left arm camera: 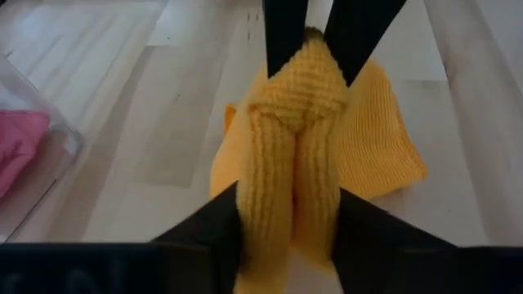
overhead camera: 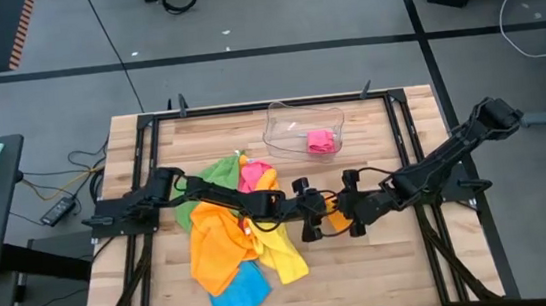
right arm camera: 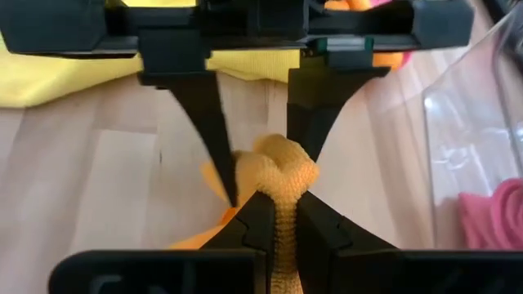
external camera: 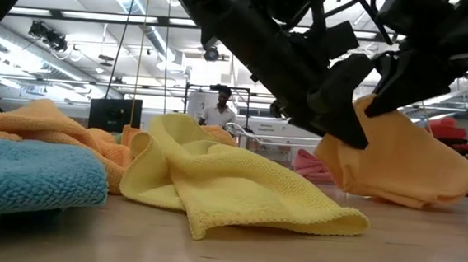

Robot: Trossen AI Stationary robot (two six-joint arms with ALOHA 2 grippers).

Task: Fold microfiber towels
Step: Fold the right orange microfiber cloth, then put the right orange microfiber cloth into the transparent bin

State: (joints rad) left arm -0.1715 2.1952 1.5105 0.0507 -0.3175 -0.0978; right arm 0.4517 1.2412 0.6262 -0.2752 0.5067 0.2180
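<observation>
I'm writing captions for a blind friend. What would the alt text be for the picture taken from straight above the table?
Two dark robot arms meet at mid-table, the right gripper pinching a small orange towel and the left gripper closing around it. To the left lies a heap of green, pink, orange, yellow and blue towels. A clear plastic tray at the far edge holds a pink cloth.

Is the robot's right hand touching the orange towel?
Touching. In the right wrist view, the right hand pinches a bunched ridge of the orange towel between its fingers, with no gap showing.
</observation>
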